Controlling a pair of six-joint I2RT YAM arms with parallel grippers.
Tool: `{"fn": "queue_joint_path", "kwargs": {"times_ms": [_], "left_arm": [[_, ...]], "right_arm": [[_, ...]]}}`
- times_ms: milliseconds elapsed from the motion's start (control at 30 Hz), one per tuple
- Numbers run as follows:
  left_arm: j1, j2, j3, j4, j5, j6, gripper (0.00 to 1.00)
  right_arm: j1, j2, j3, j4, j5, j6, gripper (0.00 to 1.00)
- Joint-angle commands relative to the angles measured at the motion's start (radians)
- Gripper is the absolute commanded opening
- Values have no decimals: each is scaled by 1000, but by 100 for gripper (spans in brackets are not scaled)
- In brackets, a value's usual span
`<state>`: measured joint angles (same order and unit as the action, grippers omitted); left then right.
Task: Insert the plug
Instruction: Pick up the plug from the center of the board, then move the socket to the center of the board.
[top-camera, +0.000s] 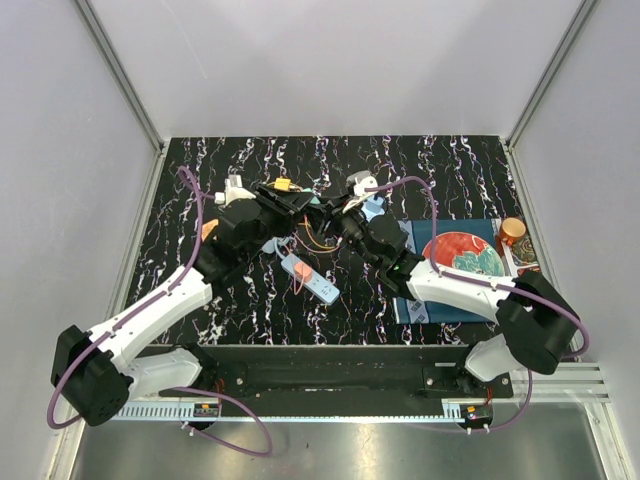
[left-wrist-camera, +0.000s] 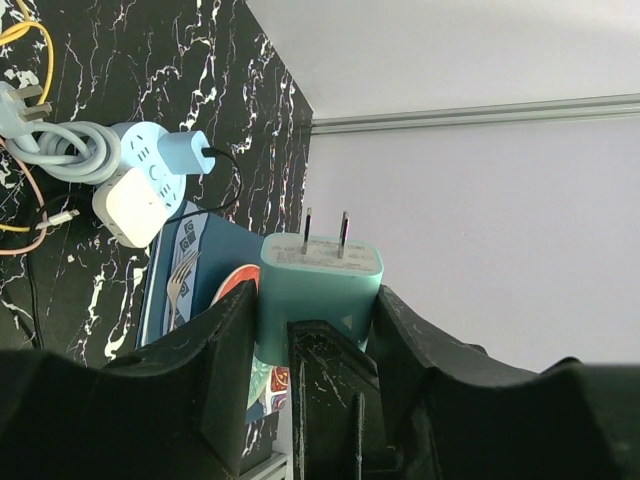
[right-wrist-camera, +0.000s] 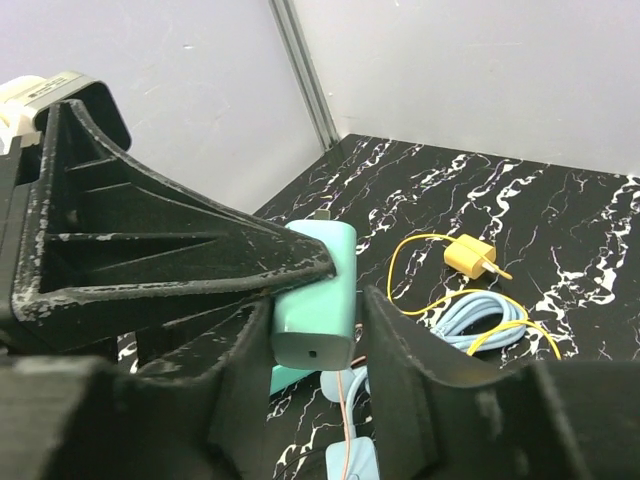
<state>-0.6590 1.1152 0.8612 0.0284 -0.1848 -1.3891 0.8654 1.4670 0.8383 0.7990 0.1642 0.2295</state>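
The teal plug (left-wrist-camera: 320, 275) is clamped in my left gripper (left-wrist-camera: 315, 300), its two prongs pointing away from the wrist. In the right wrist view the same plug (right-wrist-camera: 320, 300) sits between the fingers of my right gripper (right-wrist-camera: 315, 310), with a thin gap at the right finger (right-wrist-camera: 420, 380). In the top view the left gripper (top-camera: 298, 205) and right gripper (top-camera: 345, 217) meet above the table's middle, and the plug is mostly hidden there. The light-blue power strip (left-wrist-camera: 140, 150) lies on the table beside the right gripper (top-camera: 375, 208), with a blue charger (left-wrist-camera: 185, 155) and a white adapter (left-wrist-camera: 130, 205) plugged in.
A yellow plug (right-wrist-camera: 470, 258) with a yellow cable and a coiled light-blue cable (right-wrist-camera: 480, 320) lie on the marbled table. Another long blue strip (top-camera: 312, 280) lies near the middle. A red plate (top-camera: 462, 252) sits on a blue mat (top-camera: 430, 305) at the right, beside an orange can (top-camera: 513, 232).
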Motion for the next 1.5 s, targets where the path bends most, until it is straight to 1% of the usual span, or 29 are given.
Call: {"fn": "queue_joint_path", "kwargs": {"times_ms": [0, 33, 67, 133, 167, 233, 267, 333, 400, 433, 500, 533, 567, 600, 633, 667, 700, 733, 767, 800, 833, 867, 900, 1000, 1100, 1167, 1300, 1367, 1467], "left_arm": [[-2, -43, -14, 81, 31, -7, 15], [-2, -43, -14, 76, 31, -1, 18], [-2, -45, -16, 74, 30, 5, 20], [1, -51, -21, 70, 25, 30, 28], [7, -52, -27, 70, 28, 42, 32], [21, -61, -33, 71, 45, 81, 39], [44, -66, -40, 70, 54, 93, 46], [71, -81, -47, 62, 94, 140, 52], [114, -101, -48, 22, 114, 208, 64], [127, -110, -45, 4, 136, 237, 66], [157, -132, -37, -60, 145, 341, 76], [165, -138, -31, -89, 153, 381, 78], [185, -152, -19, -117, 154, 466, 80], [194, -158, -13, -180, 154, 508, 83], [203, -166, -5, -209, 147, 550, 84], [220, -182, 8, -258, 142, 637, 89], [229, -189, 16, -280, 140, 683, 90], [239, -195, 31, -298, 137, 729, 90], [252, -204, 41, -332, 136, 824, 90], [256, -207, 53, -347, 134, 872, 91], [256, -212, 74, -360, 133, 916, 91], [257, -218, 81, -373, 137, 1005, 92], [257, -219, 87, -377, 151, 1050, 92], [256, -227, 98, -386, 206, 1197, 93], [257, -241, 84, -387, 276, 1317, 96], [257, -253, 64, -369, 326, 1364, 98], [245, -272, -2, -311, 490, 1432, 99], [194, -278, -21, -308, 502, 1501, 99], [108, -287, -33, -309, 464, 1573, 99]], "right_arm": [[-2, 9, 45, 57, 8, -30, 39], [-2, 7, 45, 54, 5, -33, 34], [-3, 3, 47, 48, 3, -38, 24], [-2, -13, 47, 28, 3, -51, 15], [-3, -17, 47, 17, 4, -56, 8], [0, -31, 50, -24, 3, -70, 0], [-2, -37, 53, -40, -3, -73, 0], [-3, -56, 56, -96, -9, -78, 0], [-2, -71, 68, -153, -37, -76, 0], [-2, -76, 90, -238, -52, -76, 0], [-2, -94, 110, -332, -90, -58, 0], [-2, -99, 129, -431, -98, -50, 0], [-2, -103, 143, -487, -112, -42, 0], [-2, -109, 159, -606, -118, -30, 0], [-2, -111, 191, -665, -123, -24, 0], [-2, -112, 205, -720, -130, -21, 0], [-2, -115, 220, -842, -137, -16, 0], [-2, -114, 254, -900, -138, -12, 0], [-2, -108, 274, -955, -141, -10, 0], [-2, -100, 295, -1072, -144, -6, 0], [-3, -88, 347, -1131, -146, -1, 0], [-3, -58, 375, -1190, -155, 5, 0], [-5, -39, 404, -1296, -163, 17, 0], [-9, 38, 502, -1459, -225, 69, 0], [-20, 105, 571, -1553, -293, 122, 0], [-38, 139, 602, -1572, -345, 145, 0], [-74, 147, 634, -1571, -428, 171, 0], [-94, 139, 650, -1571, -457, 168, 0], [-111, 127, 656, -1571, -492, 172, 0]]}}
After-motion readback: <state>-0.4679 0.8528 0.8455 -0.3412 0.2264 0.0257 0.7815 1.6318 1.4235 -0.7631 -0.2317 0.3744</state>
